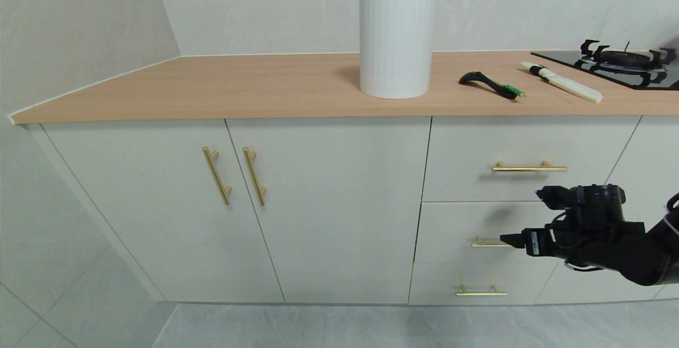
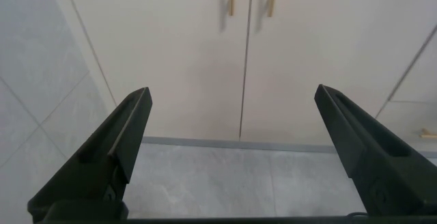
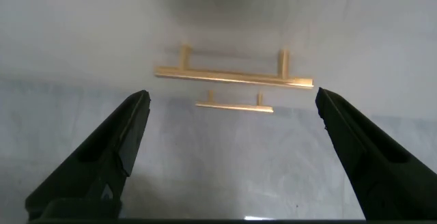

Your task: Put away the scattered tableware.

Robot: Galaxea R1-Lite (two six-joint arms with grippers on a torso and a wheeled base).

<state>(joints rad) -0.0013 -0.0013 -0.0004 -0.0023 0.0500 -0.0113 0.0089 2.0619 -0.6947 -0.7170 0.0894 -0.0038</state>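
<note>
On the wooden counter (image 1: 238, 85) lie a black-handled tool with a green tip (image 1: 490, 84) and a white knife (image 1: 562, 81), both to the right of a tall white ribbed container (image 1: 395, 37). My right gripper (image 1: 528, 218) is low, in front of the drawer stack, open, facing the middle drawer's gold handle (image 1: 488, 242). In the right wrist view that handle (image 3: 232, 77) lies ahead between the open fingers of the right gripper (image 3: 232, 98), with the bottom drawer's handle (image 3: 234, 105) beyond. My left gripper (image 2: 232, 94) is open and holds nothing, pointing at the cabinet doors (image 2: 205, 60) near the floor.
A gas hob (image 1: 620, 64) sits at the counter's far right. Below the counter are two cabinet doors with gold handles (image 1: 233, 175) and three drawers; the top drawer's handle (image 1: 529, 167) is above my right gripper. Walls close the left side and back. Grey tiled floor (image 1: 339, 327) lies below.
</note>
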